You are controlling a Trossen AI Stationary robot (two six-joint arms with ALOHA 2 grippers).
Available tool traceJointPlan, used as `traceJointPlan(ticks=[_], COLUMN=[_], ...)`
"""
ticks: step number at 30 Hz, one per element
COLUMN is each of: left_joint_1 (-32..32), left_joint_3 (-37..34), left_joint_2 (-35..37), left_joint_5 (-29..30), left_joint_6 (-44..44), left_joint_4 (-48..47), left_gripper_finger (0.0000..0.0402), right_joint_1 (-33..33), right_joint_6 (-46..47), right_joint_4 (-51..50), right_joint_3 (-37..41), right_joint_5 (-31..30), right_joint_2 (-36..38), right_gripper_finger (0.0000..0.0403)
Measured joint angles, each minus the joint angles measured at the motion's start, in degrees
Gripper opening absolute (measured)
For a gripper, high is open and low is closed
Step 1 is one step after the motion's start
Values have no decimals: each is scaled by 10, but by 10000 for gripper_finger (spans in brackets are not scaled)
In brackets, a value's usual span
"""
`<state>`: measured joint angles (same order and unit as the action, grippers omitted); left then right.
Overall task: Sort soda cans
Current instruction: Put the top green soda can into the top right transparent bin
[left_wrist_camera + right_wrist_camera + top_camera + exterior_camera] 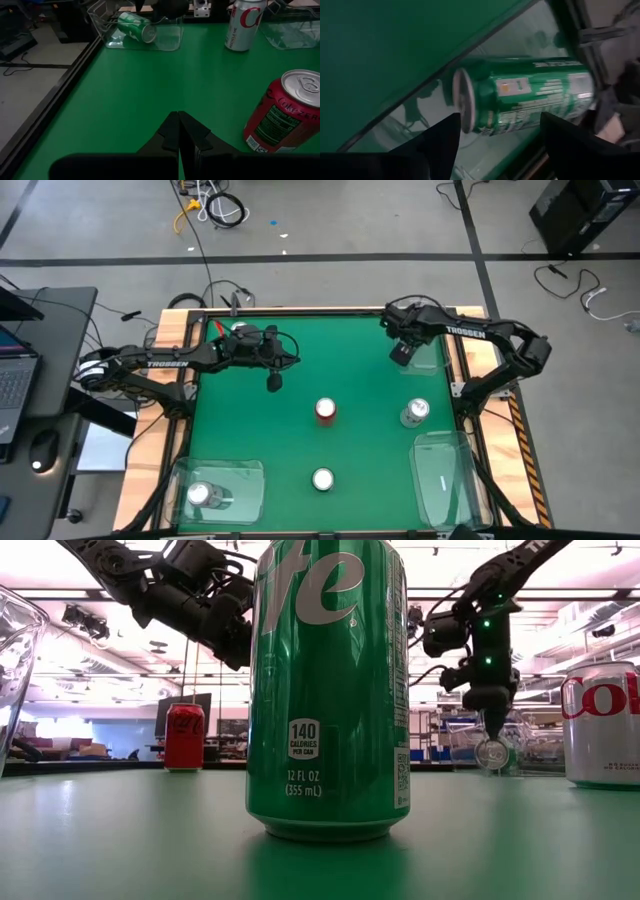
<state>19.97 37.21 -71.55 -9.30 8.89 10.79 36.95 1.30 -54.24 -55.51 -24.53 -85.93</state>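
A green can [530, 95] lies on its side in the clear bin [432, 358] at the table's far right; it also shows in the left wrist view as the green can [136, 26]. My right gripper [497, 122] hangs open just above it, one finger on either side, touching nothing. My left gripper [179, 131] is shut and hovers over the far left part of the mat, with the upright red can [287, 112] a little ahead of it. A silver can [415, 413] and a second green can [322, 479] stand on the mat. Another silver can [200, 495] is in the near left bin [240, 475].
A clear bin [445, 480] sits at the near right corner. The red can [184, 737] stands far off on the left in the low view. The near green can [330, 690] fills the middle of that view. Black rails edge the green mat [300, 360].
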Motion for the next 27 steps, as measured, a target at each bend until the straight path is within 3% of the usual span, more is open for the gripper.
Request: traceJointPlan(ticks=[9, 11, 15, 27], left_joint_1=[0, 0, 0, 0], left_joint_3=[0, 0, 0, 0], left_joint_2=[0, 0, 0, 0], left_joint_5=[2, 2, 3, 3], left_joint_6=[-4, -4, -4, -3], left_joint_4=[0, 0, 0, 0], left_gripper_finger=[2, 2, 2, 2], right_joint_1=[23, 29, 30, 53], right_joint_6=[0, -3, -10, -15], right_joint_4=[-2, -12, -13, -2], right_joint_3=[-34, -35, -35, -16], right_joint_5=[-77, -47, 78, 112], right_joint_2=[-2, -2, -1, -2], right_gripper_finger=[236, 234, 237, 260])
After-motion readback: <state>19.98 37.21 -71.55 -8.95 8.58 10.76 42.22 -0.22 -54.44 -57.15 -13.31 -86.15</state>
